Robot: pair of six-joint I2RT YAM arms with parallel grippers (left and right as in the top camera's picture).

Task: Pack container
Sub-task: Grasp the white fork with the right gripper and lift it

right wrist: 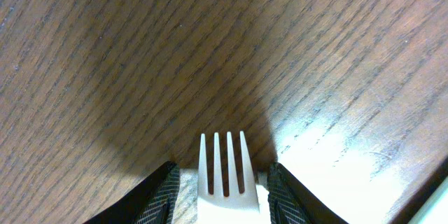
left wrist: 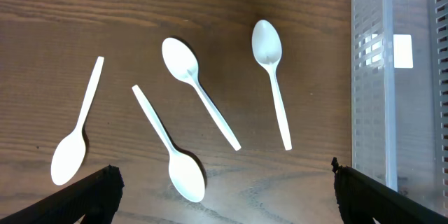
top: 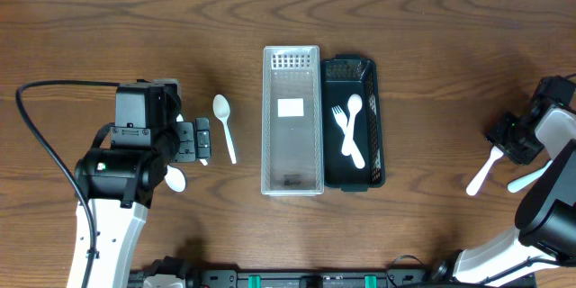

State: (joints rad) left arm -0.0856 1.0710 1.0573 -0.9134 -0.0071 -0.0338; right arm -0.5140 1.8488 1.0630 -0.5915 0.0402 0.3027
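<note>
Beside the clear perforated plastic bin (top: pixel 292 153), aim for the black slotted plastic tray (top: pixel 369 90), well apart from the right gripper (right wrist: pixel 224 192). Leave the left gripper (left wrist: pixel 225 175) agape above white plastic spoons (left wrist: pixel 185 63). Check squeeze on white plastic fork (right wrist: pixel 224 161), flanked at the head; clamped or not, cannot tell. Lift level.

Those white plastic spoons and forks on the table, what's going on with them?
Two robot arms are packing cutlery into containers. The right gripper has its fingers either side of a white fork, though a firm grip isn't clear. The left gripper hovers open above four loose spoons. The black tray already holds a second fork and a spoon, beside a clear bin.
</note>
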